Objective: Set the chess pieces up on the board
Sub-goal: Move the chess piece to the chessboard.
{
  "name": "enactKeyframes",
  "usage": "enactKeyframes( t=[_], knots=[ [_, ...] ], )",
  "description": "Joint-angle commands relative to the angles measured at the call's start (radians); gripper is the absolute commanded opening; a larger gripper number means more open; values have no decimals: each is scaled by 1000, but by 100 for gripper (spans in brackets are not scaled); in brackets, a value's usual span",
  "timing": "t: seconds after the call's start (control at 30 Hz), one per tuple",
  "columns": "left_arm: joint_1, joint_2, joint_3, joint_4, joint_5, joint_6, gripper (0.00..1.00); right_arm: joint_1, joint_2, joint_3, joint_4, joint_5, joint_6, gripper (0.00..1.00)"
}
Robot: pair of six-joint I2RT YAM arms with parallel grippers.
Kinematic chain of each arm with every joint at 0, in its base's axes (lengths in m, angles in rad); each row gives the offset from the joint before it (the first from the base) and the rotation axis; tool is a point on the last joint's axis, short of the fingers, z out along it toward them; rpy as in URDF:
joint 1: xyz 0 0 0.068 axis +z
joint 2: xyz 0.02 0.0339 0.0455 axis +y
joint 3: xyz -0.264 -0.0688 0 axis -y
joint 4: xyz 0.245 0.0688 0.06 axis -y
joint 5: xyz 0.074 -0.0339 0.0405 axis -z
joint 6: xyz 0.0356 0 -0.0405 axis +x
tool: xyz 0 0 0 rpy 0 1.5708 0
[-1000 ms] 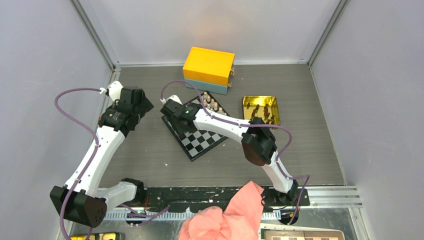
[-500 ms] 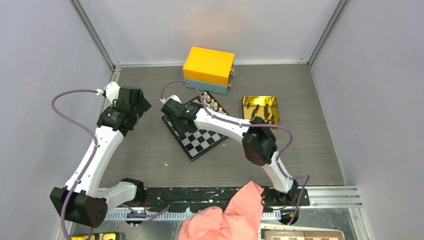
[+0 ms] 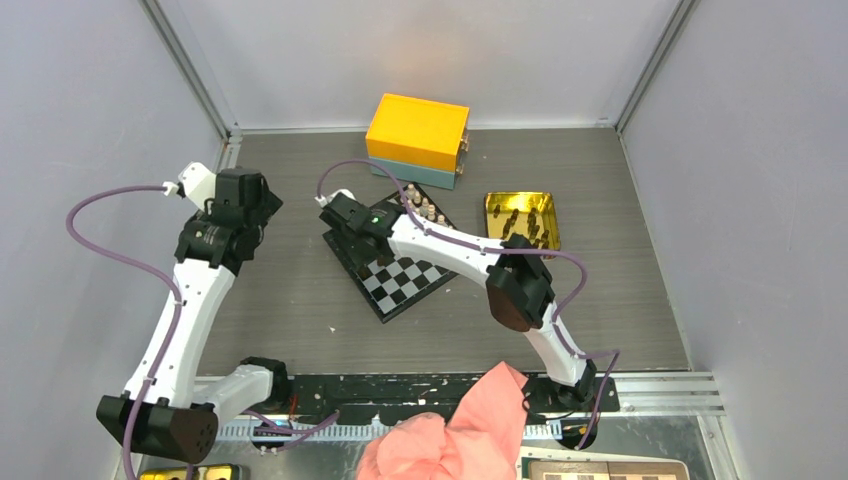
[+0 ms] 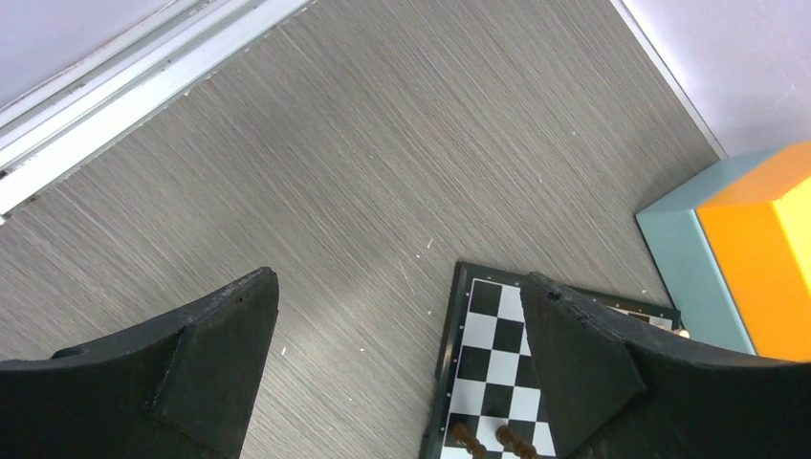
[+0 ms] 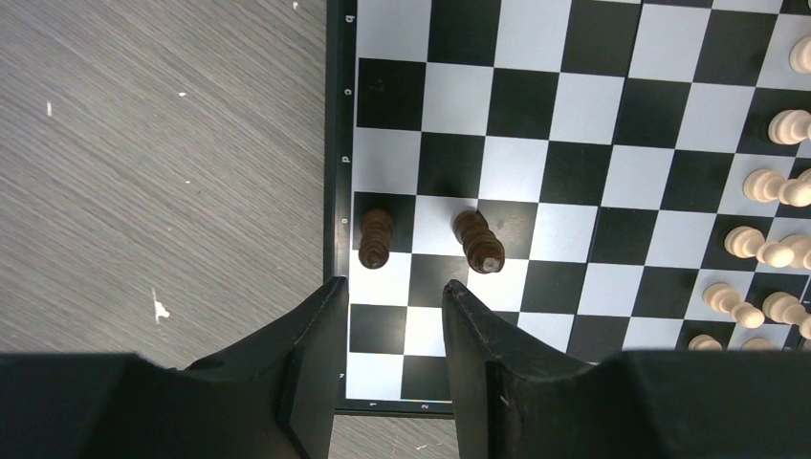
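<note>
The black-and-white board (image 3: 405, 282) lies tilted at mid-table. Light tan pieces (image 3: 426, 209) stand along its far edge, and they also show in the right wrist view (image 5: 773, 184). Two dark brown pieces (image 5: 375, 237) (image 5: 478, 240) stand on the board's left side, just ahead of my right gripper (image 5: 394, 285). That gripper is open and empty over the board's corner (image 5: 536, 124). It shows over the board's left end in the top view (image 3: 347, 228). My left gripper (image 4: 399, 282) is wide open and empty above bare table left of the board (image 4: 497, 330). It also shows in the top view (image 3: 245, 197).
An orange box on a teal base (image 3: 417, 135) stands behind the board. A gold tin (image 3: 522, 220) with dark pieces lies to the right. A pink cloth (image 3: 450, 430) lies at the near edge. Grey walls close in on three sides.
My left arm has swung left, away from the board. My right gripper has stayed over the board's left end.
</note>
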Motion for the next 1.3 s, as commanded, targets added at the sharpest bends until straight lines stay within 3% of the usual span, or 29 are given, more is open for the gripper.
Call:
enactKeyframes(
  t=[0.0,0.73,1.07,1.27],
  knots=[
    [20,-39,39,-6,-58,-10,98,8,-17,65,2,-35,-26,47],
    [27,-92,17,-4,-67,9,98,3,71,51,34,-83,-20,42],
    [27,-94,-8,6,-61,14,98,-12,101,67,29,-98,-11,27],
    [27,-93,0,11,-74,23,98,-15,103,86,26,-91,-15,7]
  ],
)
